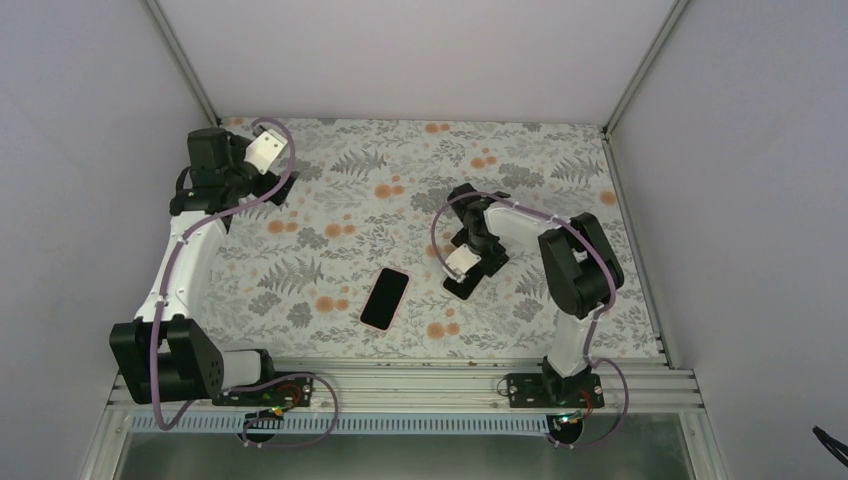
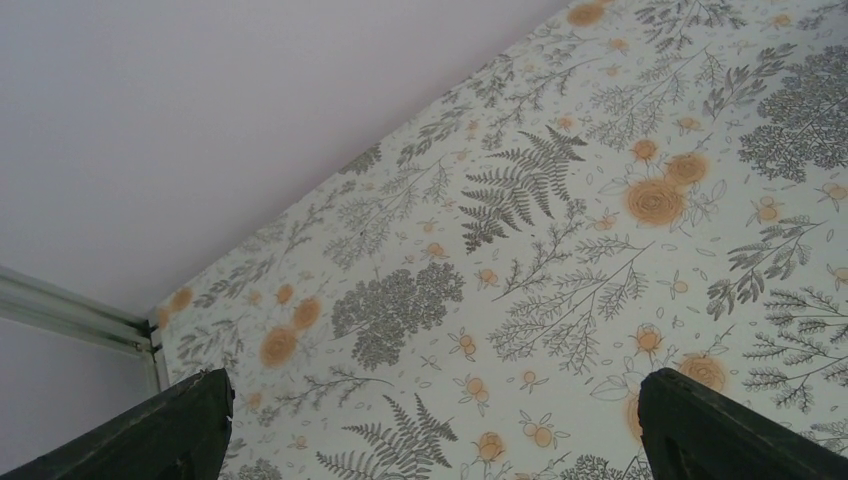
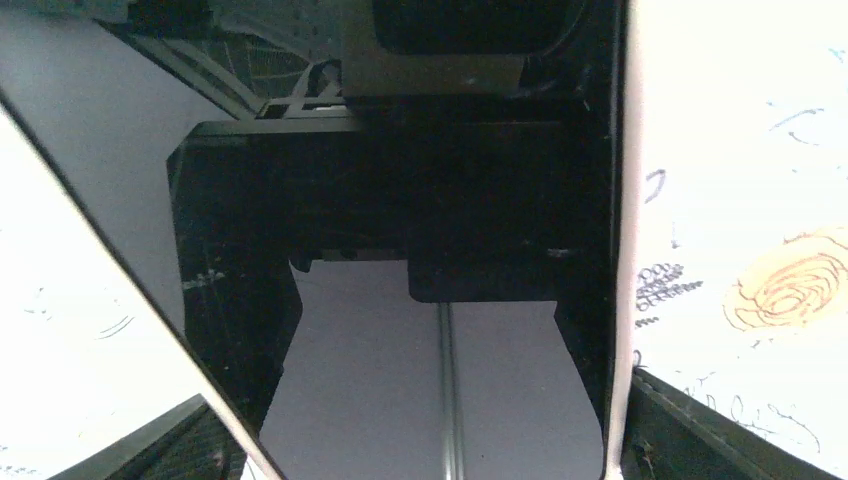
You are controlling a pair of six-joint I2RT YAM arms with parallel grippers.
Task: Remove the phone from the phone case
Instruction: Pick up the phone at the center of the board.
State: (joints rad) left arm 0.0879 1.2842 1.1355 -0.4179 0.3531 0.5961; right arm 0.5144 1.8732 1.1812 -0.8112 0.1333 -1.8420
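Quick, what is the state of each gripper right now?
Left gripper: open, holding nothing.
Right gripper: open, straddling the dark phone, not closed on it.

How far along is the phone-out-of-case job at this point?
Done, apparently: two dark slabs lie apart on the table. The pink-rimmed slab is likely the case and the glossy slab is likely the phone. In hand: the right end effector sits over the glossy slab with its fingers flanking it; grip unclear. The left end effector is open and away from both. Left: probably only letting go.
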